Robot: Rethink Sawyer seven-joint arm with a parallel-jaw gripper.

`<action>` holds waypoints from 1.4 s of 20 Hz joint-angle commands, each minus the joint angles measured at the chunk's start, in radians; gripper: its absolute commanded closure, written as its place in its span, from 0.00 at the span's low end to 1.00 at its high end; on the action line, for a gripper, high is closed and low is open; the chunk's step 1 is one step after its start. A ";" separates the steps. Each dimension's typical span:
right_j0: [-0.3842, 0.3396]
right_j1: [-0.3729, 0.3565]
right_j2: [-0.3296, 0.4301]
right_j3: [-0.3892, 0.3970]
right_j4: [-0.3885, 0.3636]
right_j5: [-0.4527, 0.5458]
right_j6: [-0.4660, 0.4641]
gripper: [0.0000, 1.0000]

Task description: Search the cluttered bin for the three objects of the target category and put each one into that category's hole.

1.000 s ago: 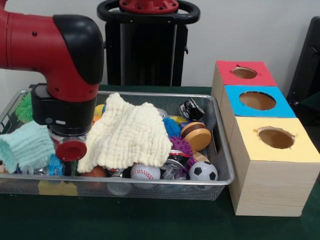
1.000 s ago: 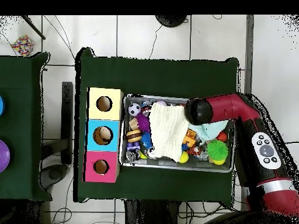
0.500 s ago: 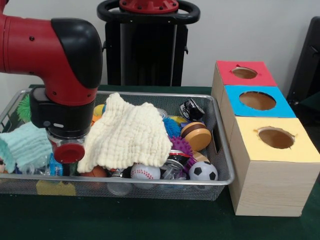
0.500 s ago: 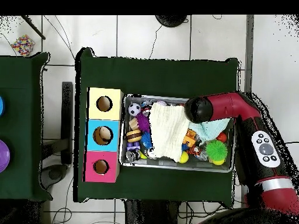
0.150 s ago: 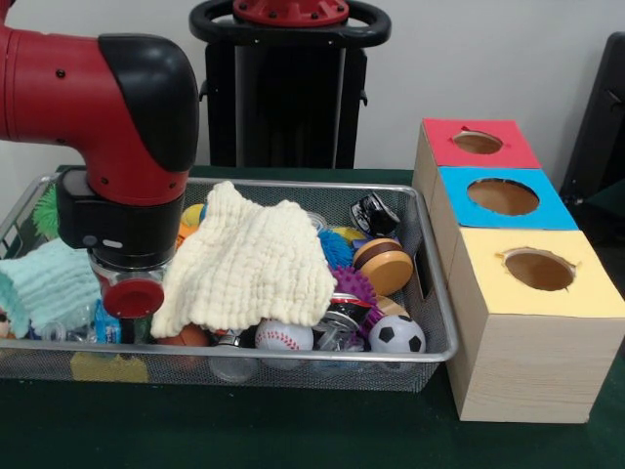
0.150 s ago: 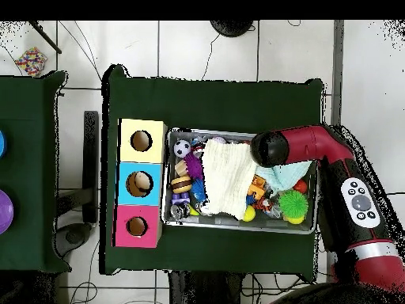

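My arm's red and black end [image 5: 127, 156] reaches down into the left part of the wire bin [image 5: 430, 342]. The gripper [image 5: 125, 315] sits low among the clutter, between a mint cloth [image 5: 49, 283] and a big cream cloth [image 5: 249, 259], and its state is hidden. At the bin's front right lie a baseball [image 5: 283, 337] and a soccer ball [image 5: 396, 335]. An orange ball [image 5: 186, 337] peeks from under the cream cloth. In the overhead view the arm's end [image 6: 269, 148] covers the bin's upper edge beside the cream cloth [image 6: 225, 180].
Three boxes with round holes stand beside the bin: red [image 5: 479, 144], blue [image 5: 503, 197], yellow [image 5: 539, 271]. Also in the bin are a purple spiky ball [image 5: 354, 285], a wooden yo-yo [image 5: 383, 266], a blue spiky ball [image 5: 334, 249] and a green spiky ball [image 5: 47, 207].
The arm's end has hardly moved. The mint cloth has not moved. The other things in the bin have not moved.
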 commanded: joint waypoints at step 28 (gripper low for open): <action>-0.128 -0.168 0.102 0.055 0.342 0.181 -0.124 1.00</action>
